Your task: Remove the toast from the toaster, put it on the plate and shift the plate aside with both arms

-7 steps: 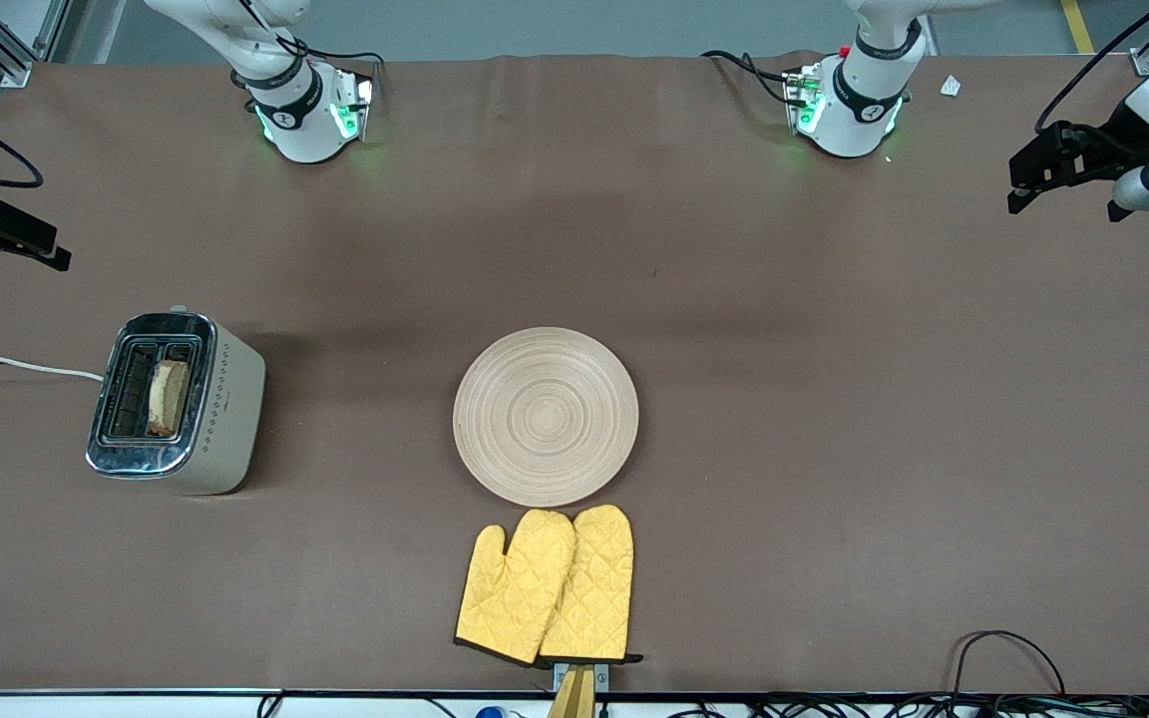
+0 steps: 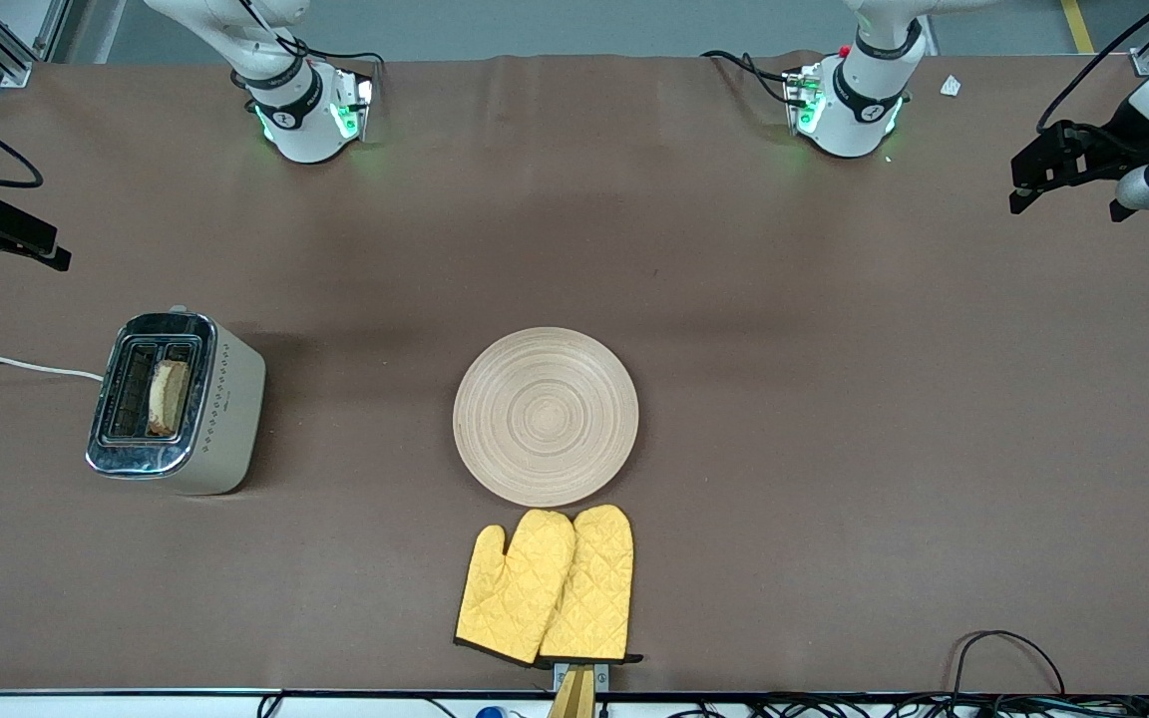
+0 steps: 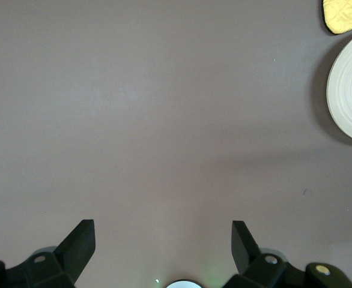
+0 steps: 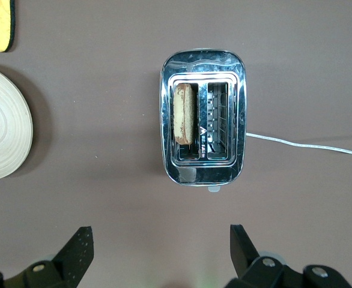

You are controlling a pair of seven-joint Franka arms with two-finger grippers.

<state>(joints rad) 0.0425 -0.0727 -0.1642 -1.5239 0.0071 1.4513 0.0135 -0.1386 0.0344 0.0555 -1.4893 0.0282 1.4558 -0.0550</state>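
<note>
Toast (image 2: 169, 397) standing on edge in one slot of the toaster (image 2: 176, 404), the slot closer to the plate; other slot bare. Crust poking just above the chrome top, also clear in right wrist view (image 4: 184, 113). Toaster sitting toward the right arm's end of the table (image 2: 834, 419), white cord (image 2: 16, 365) running off its end away from the plate.

Plate (image 2: 546, 416) lying flat around mid-table, well apart from the toaster, nothing on it. Pale wood w/ ring grain. Partly showing at the edge of both wrist views (image 3: 351, 90) (image 4: 5, 126).

Pair of yellow oven mitts (image 2: 547, 586) just beside the plate, nearer the front cam, overlapping each other, cuffs at the table's near edge. Hard to tell if mitt tips actually touch the plate rim, looks like a hair of gap.

Right gripper (image 4: 158, 246) up in the air over the brown table next to the toaster, fingers spread wide, pinching nothing. In front view just peeking in at the frame edge (image 2: 1, 234).

Left gripper (image 3: 164, 240) hanging over bare table at the left arm's end, well apart from plate, fingers spread wide too, nothing between them. Seen at the front view's edge as well (image 2: 1068, 165).

Both arm bases w/ green lights along the table's robot edge.
</note>
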